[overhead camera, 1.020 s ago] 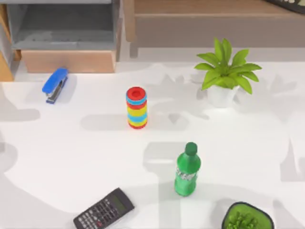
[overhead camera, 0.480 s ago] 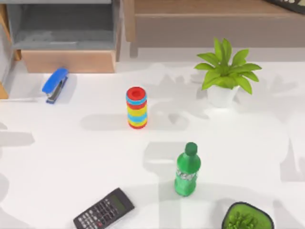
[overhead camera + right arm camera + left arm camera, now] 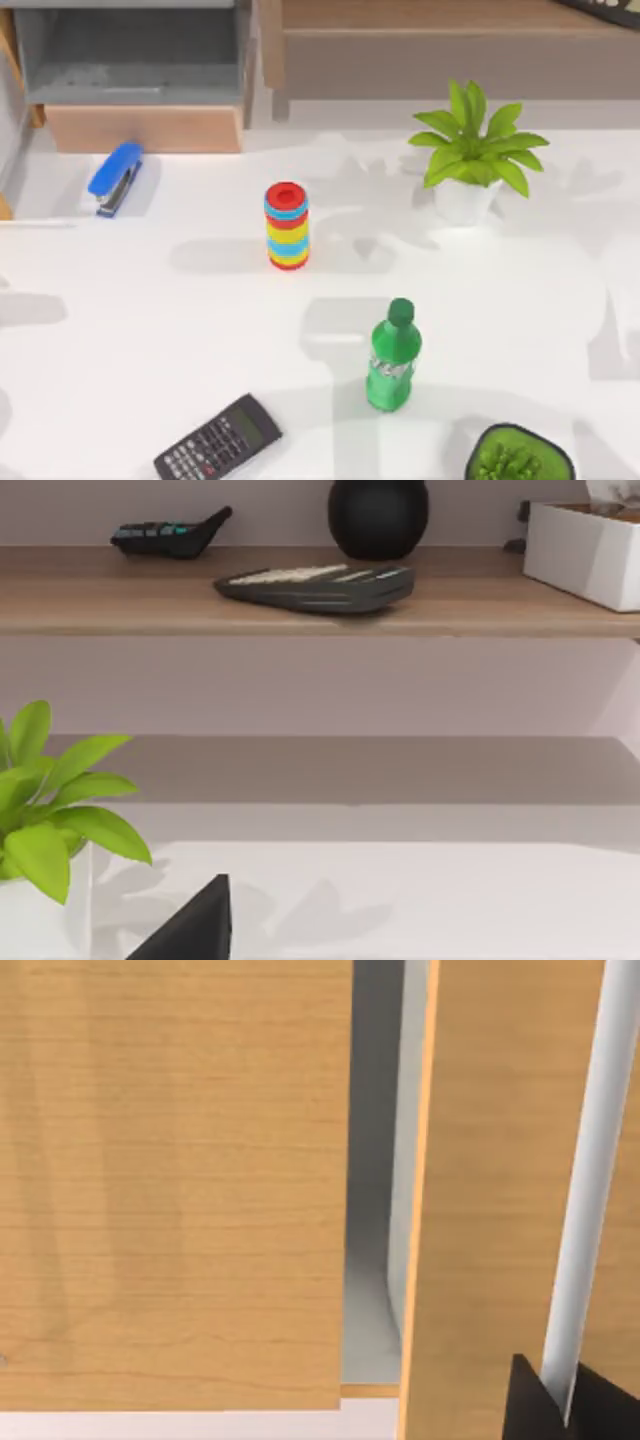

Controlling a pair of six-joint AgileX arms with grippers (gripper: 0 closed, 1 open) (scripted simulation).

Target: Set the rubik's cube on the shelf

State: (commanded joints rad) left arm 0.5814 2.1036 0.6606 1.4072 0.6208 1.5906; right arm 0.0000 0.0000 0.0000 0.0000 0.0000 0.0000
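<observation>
Wooden shelf point(image 3: 320, 605) stretches ahead of the right gripper point(image 3: 190, 925) — its grip cannot be told — bearing a dark keyboard point(image 3: 315, 588); rubik's cube location cannot be told.

Bright, even light; soft grey shadows fall across the white worktop point(image 3: 150, 300), darkest beside the bottle point(image 3: 393, 358).

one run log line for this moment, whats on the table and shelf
shelf: keyboard, remote, black pot, white box | table: ring stack, green bottle, stapler, calculator, plant
</observation>
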